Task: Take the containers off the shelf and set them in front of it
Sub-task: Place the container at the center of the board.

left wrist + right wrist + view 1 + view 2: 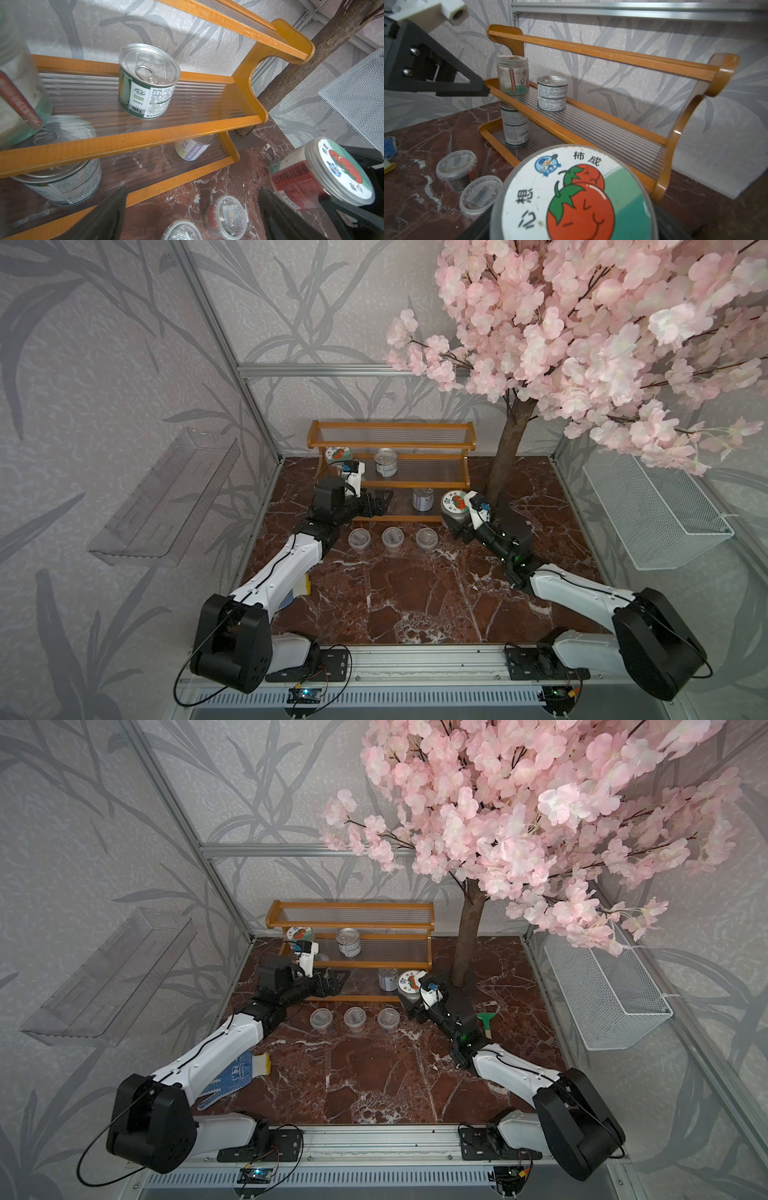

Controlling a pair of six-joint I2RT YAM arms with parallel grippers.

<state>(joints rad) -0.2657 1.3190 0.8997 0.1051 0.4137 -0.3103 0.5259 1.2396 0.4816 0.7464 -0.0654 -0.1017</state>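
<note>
The wooden shelf (390, 441) (133, 141) stands against the back wall. Its middle tier carries a glass jar (337, 454) and a tin can (386, 462) (147, 81). Two more cans sit on the bottom tier (423, 499) (515, 128). Three clear lidded cups (359, 540) (392, 538) (426, 539) stand in a row in front of it. My left gripper (384, 504) (193, 191) is open in front of the shelf's left part, at about the middle tier's height, holding nothing. My right gripper (457, 519) (571, 207) is shut on a tomato-lidded glass jar (455, 502) (324, 176) by the shelf's front right corner.
A tree trunk (505, 464) rises just right of the shelf, with blossoms overhead. A white wire basket (656, 510) hangs on the right wall and a clear acrylic shelf (166, 497) on the left wall. A blue glove (232, 1077) and a green scraper (484, 1021) lie on the marble.
</note>
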